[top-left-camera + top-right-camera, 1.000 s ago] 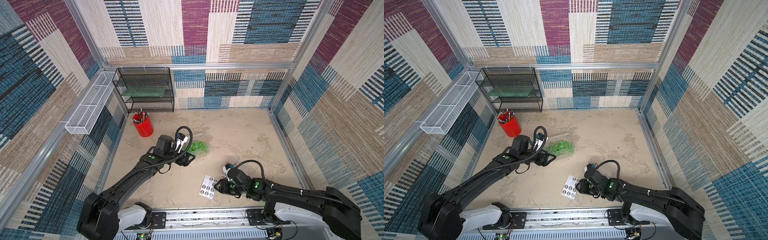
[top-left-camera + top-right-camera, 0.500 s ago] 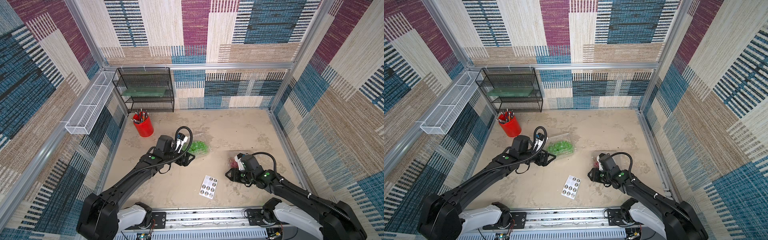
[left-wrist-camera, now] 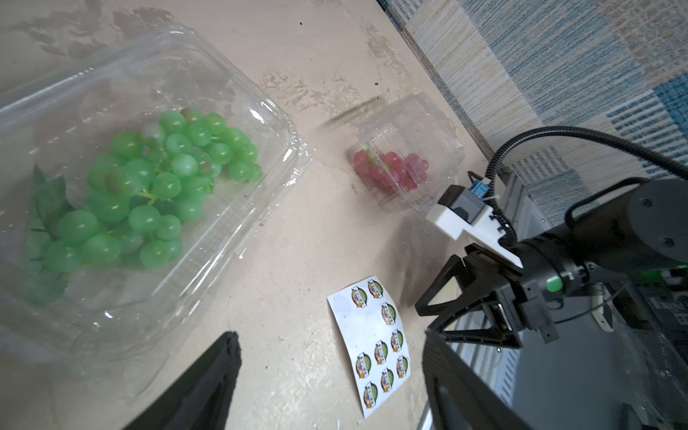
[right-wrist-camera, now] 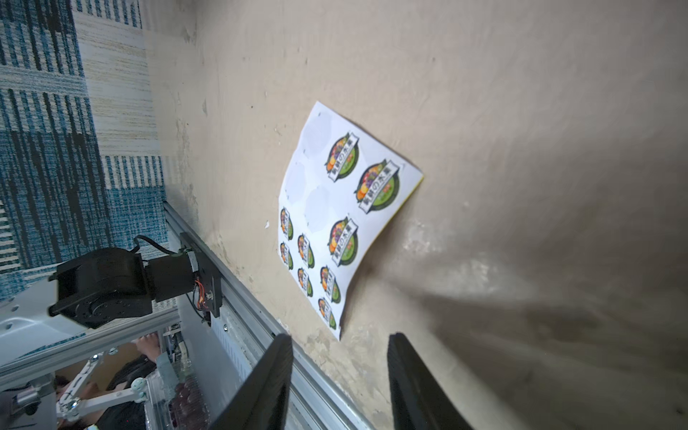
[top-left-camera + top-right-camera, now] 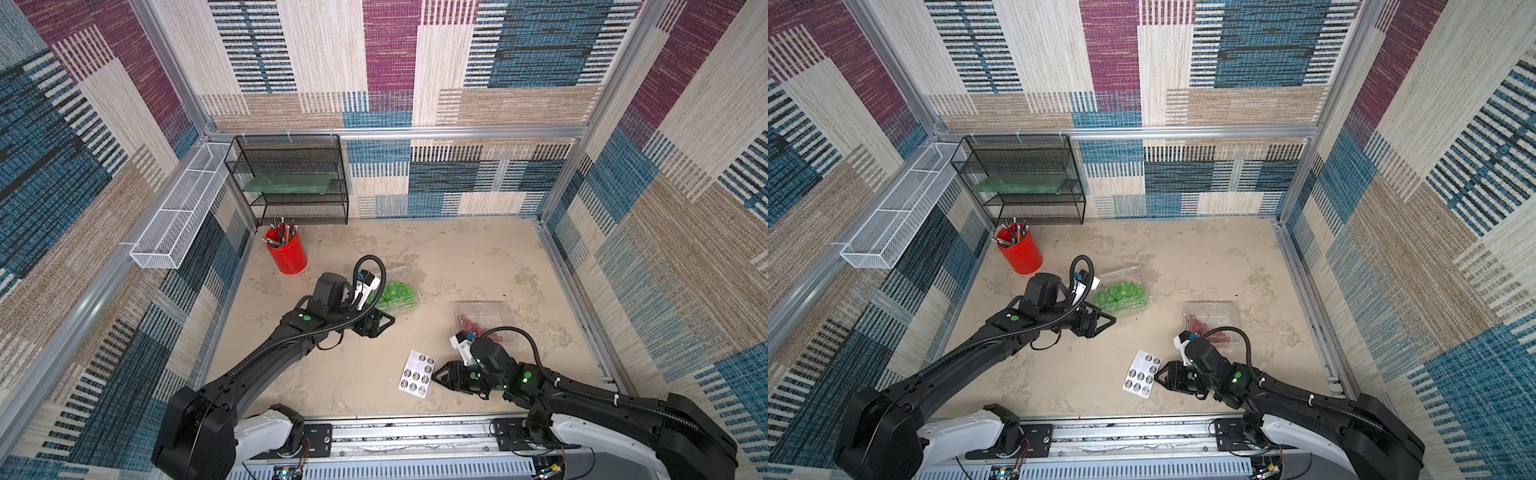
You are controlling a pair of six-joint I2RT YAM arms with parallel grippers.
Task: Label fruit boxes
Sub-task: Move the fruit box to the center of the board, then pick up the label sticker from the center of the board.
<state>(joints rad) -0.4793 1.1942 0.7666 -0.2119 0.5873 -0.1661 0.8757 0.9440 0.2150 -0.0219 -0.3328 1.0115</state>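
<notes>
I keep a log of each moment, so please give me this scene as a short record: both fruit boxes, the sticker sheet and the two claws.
green grape box: closed, on the table
red grape box: on the table, beyond the right arm's wrist
sticker sheet: on the table, several round spots bare
left claw: open, empty, close to the green grape box, not gripping it
right claw: open, empty, pointing at the sticker sheet's edge
red pencil cup: upright, near the black mesh shelf

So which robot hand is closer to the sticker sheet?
The right. The right gripper points at the edge of the sticker sheet, just beside it, jaws apart. The left gripper is farther off, beside the green grape box.
</notes>
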